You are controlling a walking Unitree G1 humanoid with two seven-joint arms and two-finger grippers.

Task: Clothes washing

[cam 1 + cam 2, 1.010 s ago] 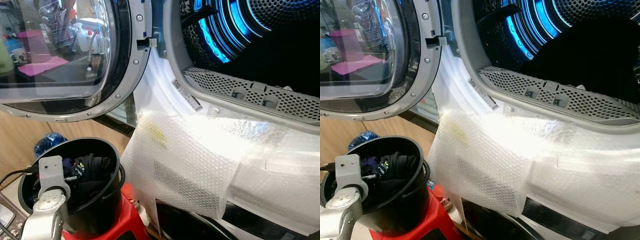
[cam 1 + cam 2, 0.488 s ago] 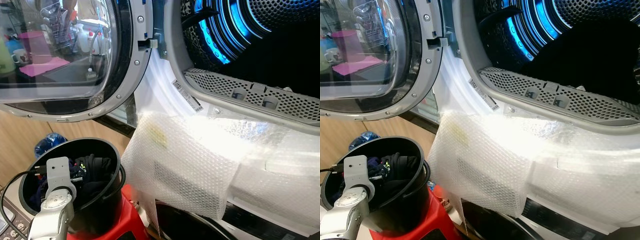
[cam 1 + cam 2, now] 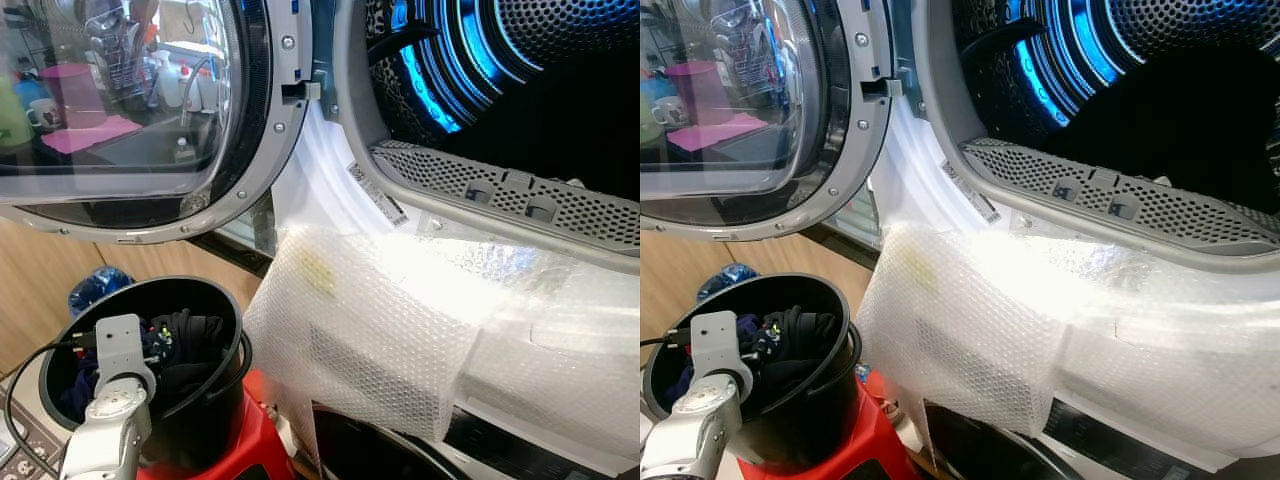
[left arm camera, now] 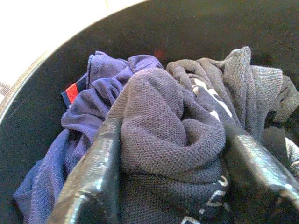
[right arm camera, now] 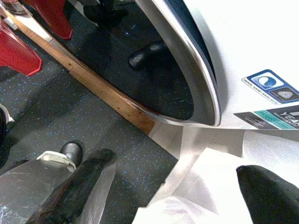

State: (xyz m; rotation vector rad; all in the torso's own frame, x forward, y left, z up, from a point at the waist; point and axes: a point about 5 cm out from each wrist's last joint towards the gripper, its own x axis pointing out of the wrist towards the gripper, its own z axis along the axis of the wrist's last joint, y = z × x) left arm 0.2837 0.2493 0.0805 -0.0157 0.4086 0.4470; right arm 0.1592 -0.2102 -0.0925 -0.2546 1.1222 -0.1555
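Note:
A black bucket [image 3: 222, 303] on a red stool [image 3: 252, 448] holds dark clothes [image 3: 188, 338]. My left arm [image 3: 118, 346] reaches down into it. In the left wrist view my left gripper [image 4: 173, 186] is open, its fingers [image 4: 93, 186] straddling a bunched dark purple garment [image 4: 163, 130]. A blue-violet shirt [image 4: 88, 116] and a grey piece [image 4: 243, 88] lie beside it. The washer drum [image 3: 540, 70] stands open and glows blue. My right gripper [image 5: 177, 196] hangs open by the machine's lower front, holding nothing.
The round glass door [image 3: 120, 100] is swung open to the left above the bucket. Bubble wrap [image 3: 400, 320] drapes over the washer's front below the drum opening. A wooden strip [image 5: 98, 88] and dark speckled floor [image 5: 56, 121] lie below.
My left wrist has edged slightly to the right over the bucket. The head view has shifted a little.

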